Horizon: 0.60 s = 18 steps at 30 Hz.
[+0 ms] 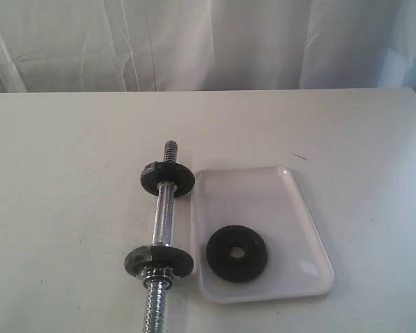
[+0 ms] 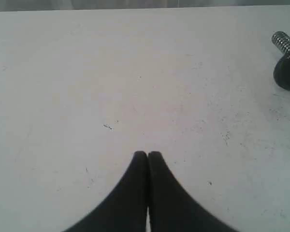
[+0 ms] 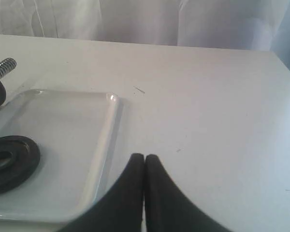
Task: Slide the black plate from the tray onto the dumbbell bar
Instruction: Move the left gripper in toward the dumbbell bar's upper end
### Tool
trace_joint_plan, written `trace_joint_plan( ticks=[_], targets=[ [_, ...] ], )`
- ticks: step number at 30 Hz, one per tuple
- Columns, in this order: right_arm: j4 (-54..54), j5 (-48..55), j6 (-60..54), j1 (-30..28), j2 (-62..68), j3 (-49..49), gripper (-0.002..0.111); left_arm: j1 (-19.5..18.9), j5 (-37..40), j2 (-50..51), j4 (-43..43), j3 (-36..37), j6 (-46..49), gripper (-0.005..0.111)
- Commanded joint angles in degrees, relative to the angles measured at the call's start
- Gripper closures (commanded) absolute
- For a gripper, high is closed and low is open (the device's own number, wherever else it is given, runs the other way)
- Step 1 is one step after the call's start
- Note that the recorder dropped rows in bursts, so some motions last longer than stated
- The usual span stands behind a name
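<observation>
Closest to lens: coarse-threaded near end of dumbbell bar (image 1: 163, 211), cut off by the lower frame edge. Long axis near-to-far across white table (image 1: 62, 180), far tip leaning slightly right. Lobed near collar (image 1: 157, 261) and far collar (image 1: 166, 178) threaded on, well apart. Just right of bar: white tray (image 1: 263, 184). Flat in tray's near half, centre hole up: black plate (image 1: 236, 254). Left gripper (image 2: 147, 155) pressed together over bare table, empty. Right gripper (image 3: 144, 158) likewise pinched closed, empty, near tray's rim.
</observation>
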<state>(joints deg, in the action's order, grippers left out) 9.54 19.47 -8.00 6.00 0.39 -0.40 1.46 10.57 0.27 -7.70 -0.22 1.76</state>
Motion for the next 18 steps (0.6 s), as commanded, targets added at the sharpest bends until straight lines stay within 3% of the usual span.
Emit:
trace_joint_plan(
  ticks=[1,5,10,14,15,16,18],
  targets=[
    [-0.4,-0.27,0.28,0.2,-0.39,0.4,0.108,-0.19,-4.57,-0.27,-1.18,0.22,-1.13,0.107],
    [-0.4,-0.27,0.28,0.2,-0.39,0.4,0.108,-0.19,-14.04,-0.27,-3.21,0.22,-8.6,0.107],
    [-0.4,-0.27,0.28,0.2,-0.39,0.4,0.108,-0.19,-21.57,-0.27,-4.22,0.22,-26.12,0.107],
    [-0.4,-0.27,0.28,0.2,-0.39,0.4,0.108,-0.19,-20.59,-0.27,-4.22,0.22,-31.01,0.107],
    [-0.4,-0.27,0.28,0.2,-0.39,0.4,0.108,-0.19,-18.12,-0.27,-4.22,0.22,-36.0,0.107],
    [-0.4,-0.27,0.28,0.2,-0.39,0.4,0.108,-0.19,-16.08,-0.27,-4.22,0.22,-36.46,0.107],
    [-0.4,-0.27,0.28,0.2,-0.39,0.4,0.108,-0.19,-7.15,3.12,-3.77,-6.32,-33.6,0.107]
  ],
)
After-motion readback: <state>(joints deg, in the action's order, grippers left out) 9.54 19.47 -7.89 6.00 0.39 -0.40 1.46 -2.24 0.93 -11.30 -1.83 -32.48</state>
